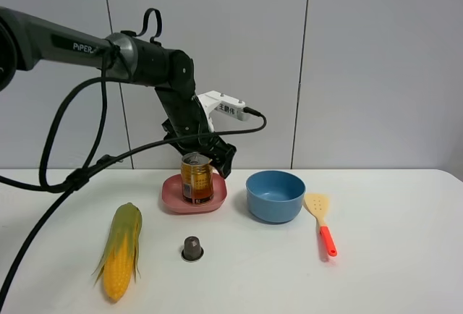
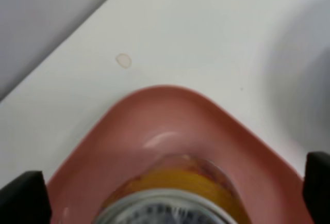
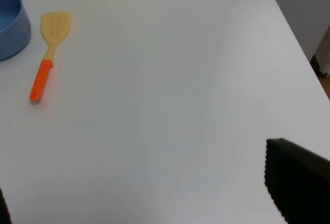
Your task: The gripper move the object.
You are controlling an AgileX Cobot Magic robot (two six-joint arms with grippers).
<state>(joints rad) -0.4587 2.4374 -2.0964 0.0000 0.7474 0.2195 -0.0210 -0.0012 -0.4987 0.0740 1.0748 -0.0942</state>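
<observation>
Can (image 1: 197,178) in dish (image 1: 172,195); bowl (image 1: 275,197) right of dish; spatula (image 1: 321,221) further right; corn (image 1: 121,250), capsule (image 1: 192,248) in front.

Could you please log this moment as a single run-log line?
golden-yellow metal drink can: upright in pink dish | left black two-fingered gripper: open, straddling can | right gripper: open, above white table
</observation>
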